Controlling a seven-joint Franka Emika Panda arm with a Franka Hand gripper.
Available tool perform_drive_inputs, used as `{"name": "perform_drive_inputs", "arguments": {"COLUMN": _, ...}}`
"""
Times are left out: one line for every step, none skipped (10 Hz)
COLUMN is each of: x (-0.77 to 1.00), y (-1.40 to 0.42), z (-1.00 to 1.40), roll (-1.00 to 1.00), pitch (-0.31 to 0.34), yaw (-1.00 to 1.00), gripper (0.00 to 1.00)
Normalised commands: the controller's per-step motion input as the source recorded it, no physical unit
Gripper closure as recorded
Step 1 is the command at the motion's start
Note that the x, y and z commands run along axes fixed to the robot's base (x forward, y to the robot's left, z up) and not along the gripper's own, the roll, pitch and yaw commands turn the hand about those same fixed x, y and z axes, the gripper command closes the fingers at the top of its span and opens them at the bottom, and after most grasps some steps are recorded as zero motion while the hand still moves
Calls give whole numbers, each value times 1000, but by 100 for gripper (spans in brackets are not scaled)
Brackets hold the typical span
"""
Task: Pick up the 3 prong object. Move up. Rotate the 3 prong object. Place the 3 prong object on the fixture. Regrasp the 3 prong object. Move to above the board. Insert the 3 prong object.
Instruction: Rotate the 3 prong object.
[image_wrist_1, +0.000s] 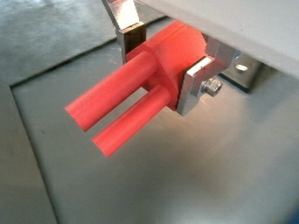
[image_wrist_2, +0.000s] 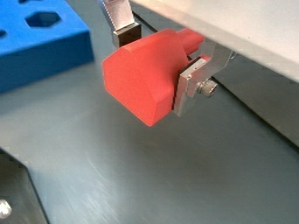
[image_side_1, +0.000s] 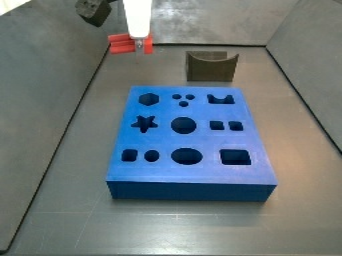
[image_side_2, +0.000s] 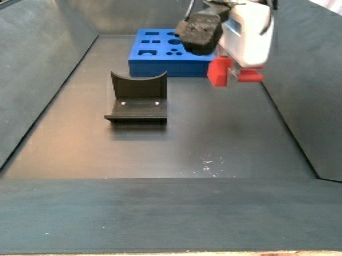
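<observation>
My gripper (image_wrist_1: 162, 63) clamps the 3 prong object (image_wrist_1: 135, 96), lifted at upper left in a side view (image_side_1: 123, 43) — pickup done; fixture (image_side_1: 210, 66) placement, regrasp and board (image_side_1: 190, 140) insertion remain.

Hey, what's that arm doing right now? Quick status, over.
Gripper shut on small red-orange plastic pronged block, held in the air. Dark notched fixture empty. Blue holed board untouched. Nothing in the way.

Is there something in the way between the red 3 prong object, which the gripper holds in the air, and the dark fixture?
Nothing visible: the gripper holds the 3 prong object aloft, and bare floor separates it from the fixture.
</observation>
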Motion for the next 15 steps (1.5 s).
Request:
{"name": "perform_drive_inputs", "arguments": {"x": -9, "y": 896, "z": -142, "roll": -35, "pitch": -31, "yaw": -32, "gripper": 100}}
{"name": "perform_drive_inputs", "arguments": {"x": 20, "y": 656, "z": -109, "roll": -42, "pitch": -34, "yaw": -36, "gripper": 100}}
{"name": "perform_drive_inputs", "arguments": {"x": 34, "y": 482, "z": -84, "roll": -49, "pitch": -29, "yaw": -37, "gripper": 100}}
{"name": "perform_drive_inputs", "arguments": {"x": 37, "y": 256, "z": -67, "roll": -62, "pitch": -19, "yaw": -37, "gripper": 100}}
{"name": "perform_drive_inputs", "arguments": {"x": 0, "y": 0, "z": 0, "roll": 0, "pitch": 0, "yaw": -1000, "gripper": 100}}
{"name": "perform_drive_inputs", "arguments": {"x": -3, "y": -42, "z": 7, "roll": -1, "pitch": 0, "yaw": -1000, "gripper": 100}}
{"name": "perform_drive_inputs", "arguments": {"x": -12, "y": -12, "z": 8, "roll": -1, "pitch": 0, "yaw": -1000, "gripper": 100}}
{"name": "perform_drive_inputs", "arguments": {"x": -15, "y": -5, "z": 7, "roll": -1, "pitch": 0, "yaw": -1000, "gripper": 100}}
{"name": "perform_drive_inputs", "arguments": {"x": -19, "y": 0, "z": 1, "roll": -2, "pitch": 1, "yaw": -1000, "gripper": 100}}
{"name": "perform_drive_inputs", "arguments": {"x": -19, "y": 2, "z": -1, "roll": -2, "pitch": 1, "yaw": -1000, "gripper": 100}}
{"name": "perform_drive_inputs", "arguments": {"x": -20, "y": 7, "z": -7, "roll": -2, "pitch": 2, "yaw": -1000, "gripper": 100}}
{"name": "perform_drive_inputs", "arguments": {"x": -21, "y": 8, "z": -7, "roll": -2, "pitch": 2, "yaw": -1000, "gripper": 100}}
{"name": "perform_drive_inputs", "arguments": {"x": -21, "y": 10, "z": -8, "roll": -3, "pitch": 2, "yaw": -1000, "gripper": 100}}
{"name": "perform_drive_inputs", "arguments": {"x": -21, "y": 11, "z": -9, "roll": -3, "pitch": 2, "yaw": -1000, "gripper": 100}}
{"name": "perform_drive_inputs", "arguments": {"x": -21, "y": 12, "z": -9, "roll": -3, "pitch": 2, "yaw": -1000, "gripper": 100}}
